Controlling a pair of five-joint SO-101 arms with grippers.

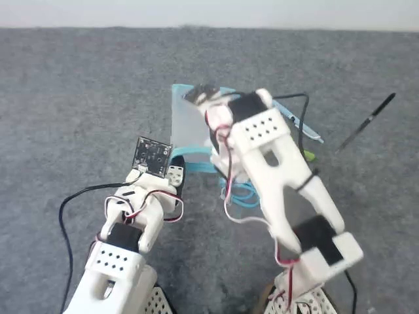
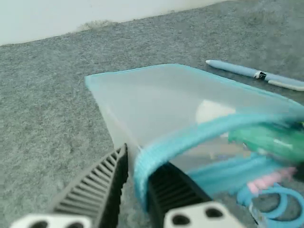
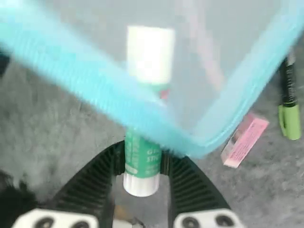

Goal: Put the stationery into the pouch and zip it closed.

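The pouch (image 1: 190, 127) stands tilted on the grey tabletop (image 1: 78, 85), its blue rim pinched tight by the left end effector (image 2: 140, 166). The right end effector (image 3: 142, 153) is clenched on the glue stick (image 3: 141, 173), whose white cap end lies past the rim and shows through the clear wall. The main risk, as I judge it, is that the stick presses on the soft wall or catches the rim and drags the pouch out of the left grip, so the mouth falls shut. Released too shallow, the stick could also slide back out. The right wrist view makes the grasp on the stick plain, and shows a pink eraser (image 3: 244, 140) and a green marker (image 3: 289, 111) lying just beside the pouch, outside it. The left wrist view shows the pinch on the rim, a blue pen (image 2: 251, 71) beyond the pouch and scissors (image 2: 273, 202) near its mouth. The high view adds a black pen (image 1: 366, 121) well apart.
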